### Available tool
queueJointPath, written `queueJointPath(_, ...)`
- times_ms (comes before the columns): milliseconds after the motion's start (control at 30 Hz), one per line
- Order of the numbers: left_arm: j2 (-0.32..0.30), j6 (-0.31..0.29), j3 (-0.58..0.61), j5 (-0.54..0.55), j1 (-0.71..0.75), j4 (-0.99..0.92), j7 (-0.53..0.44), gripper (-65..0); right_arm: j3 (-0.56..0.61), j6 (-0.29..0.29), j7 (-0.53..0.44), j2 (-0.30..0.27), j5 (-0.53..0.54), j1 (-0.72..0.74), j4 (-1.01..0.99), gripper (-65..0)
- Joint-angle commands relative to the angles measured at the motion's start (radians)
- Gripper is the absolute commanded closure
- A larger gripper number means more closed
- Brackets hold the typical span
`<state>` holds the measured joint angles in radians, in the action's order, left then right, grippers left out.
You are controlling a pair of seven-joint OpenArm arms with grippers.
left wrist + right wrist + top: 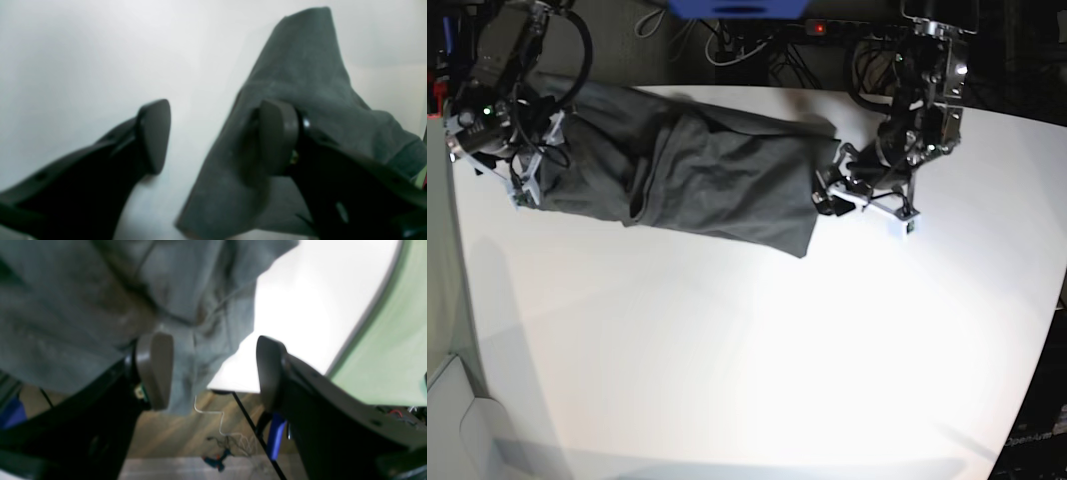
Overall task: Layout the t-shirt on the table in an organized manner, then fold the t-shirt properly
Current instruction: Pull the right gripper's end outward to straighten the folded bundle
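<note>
Your left gripper gapes wide at the t-shirt's right end; the shirt's long axis runs left toward the right gripper, also open.

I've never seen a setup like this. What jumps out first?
A dark t-shirt lies bunched along the far side of a big white table. An arm sits at each end: the left gripper by its one end, the right gripper at the other, both open.
</note>
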<state>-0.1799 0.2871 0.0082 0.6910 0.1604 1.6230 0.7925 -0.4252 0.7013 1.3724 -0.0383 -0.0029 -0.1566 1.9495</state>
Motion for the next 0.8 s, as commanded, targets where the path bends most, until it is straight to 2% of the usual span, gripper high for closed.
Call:
queueJointPath(0, -0.002, 0.024, -0.001, 0.011, 0.001, 0.003, 0.029, -41.2, -0.004, -0.003, -0.006, -0.010, -0.001, 0.016, 0.003, -41.9)
queueJointPath(133, -0.002, 0.024, -0.001, 0.011, 0.001, 0.003, 0.031, -41.2, -0.030, -0.003, -0.006, -0.012, -0.003, 0.051, -0.049, -44.5)
queueJointPath(333, -0.002, 0.024, -0.001, 0.011, 0.005, 0.004, 0.031, -41.2, -0.103, -0.003, -0.012, -0.013, -0.003, 0.105, -0.189, -44.6)
queueJointPath(433, -0.002, 0.024, -0.001, 0.011, 0.005, 0.007, 0.034, -41.2, -0.111, -0.003, -0.012, -0.031, 0.001, 0.110, -0.230, -44.6)
queueJointPath(767, 0.000, 0.024, -0.001, 0.011, 0.005, 0.010, 0.035, -41.2, -0.113, -0.003, -0.012, -0.019, 0.002, 0.107, -0.244, -43.7)
